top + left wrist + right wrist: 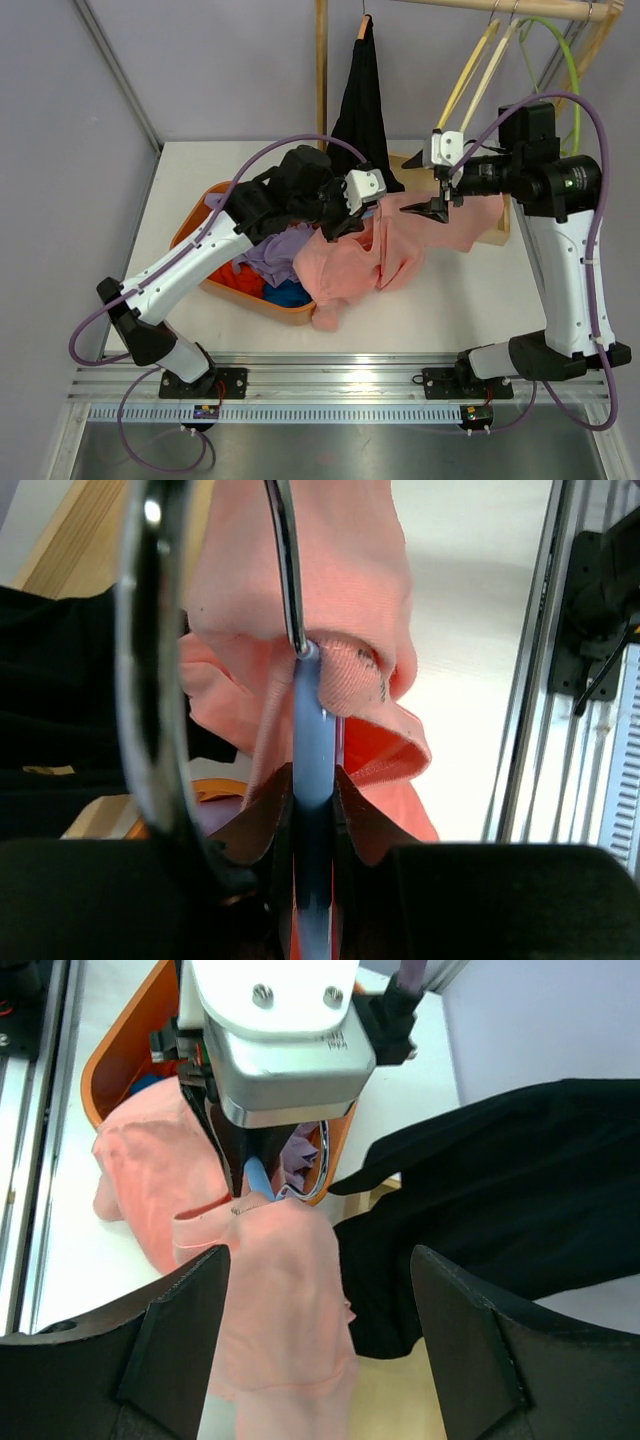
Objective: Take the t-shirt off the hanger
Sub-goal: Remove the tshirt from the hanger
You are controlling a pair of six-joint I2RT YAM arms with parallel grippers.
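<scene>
Beneath the gaping right end effector (434,206) lies the t-shirt (350,268), its hanger (313,730) clamped in the left end effector (313,815).

Matt cloth t-shirt (345,265) — smooth plastic hanger (313,740)

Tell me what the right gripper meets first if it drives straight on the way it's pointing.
Most likely the pink t-shirt, bunched just ahead of the open right gripper. Beyond it sits the left gripper, clamped on the blue hanger; depth between them is unclear.
</scene>
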